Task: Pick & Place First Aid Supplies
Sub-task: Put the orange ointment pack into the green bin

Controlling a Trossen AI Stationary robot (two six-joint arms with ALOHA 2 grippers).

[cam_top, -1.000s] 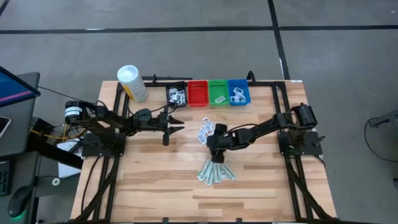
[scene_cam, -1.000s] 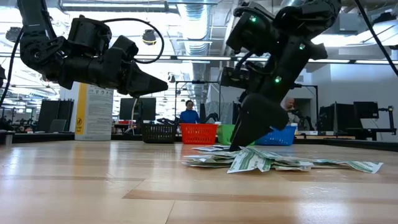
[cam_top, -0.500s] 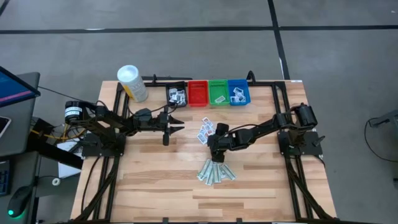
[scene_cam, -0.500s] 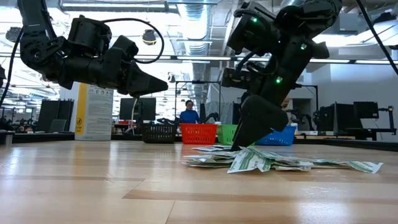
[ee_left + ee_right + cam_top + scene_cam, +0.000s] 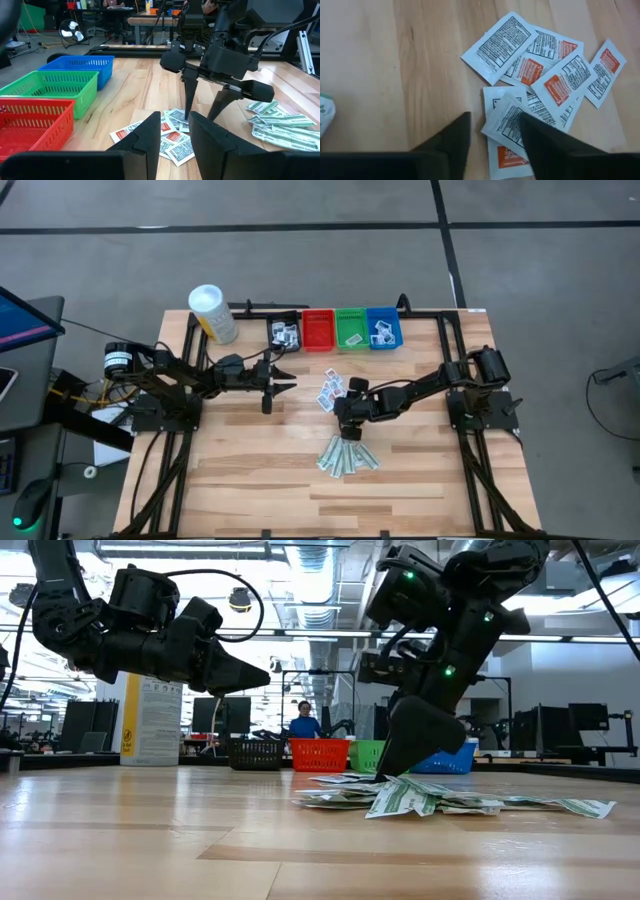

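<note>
The right gripper (image 5: 492,135) hangs just over the white packets (image 5: 540,75) — fingers apart, holding nothing. The nearest packet sits right between its fingertips. The left gripper (image 5: 284,385) waits farther off — half open, empty.

tabletop (image 5: 250,460): pale wood planks with darker seams
square packets (image 5: 540,75): white, black print, orange-red blocks
wrapped strips (image 5: 348,457): pale green with white
bins (image 5: 336,329): black, red, green, blue, in a row
canister (image 5: 213,313): white with a yellow label
arms (image 5: 420,393): dark, nearly black
</note>
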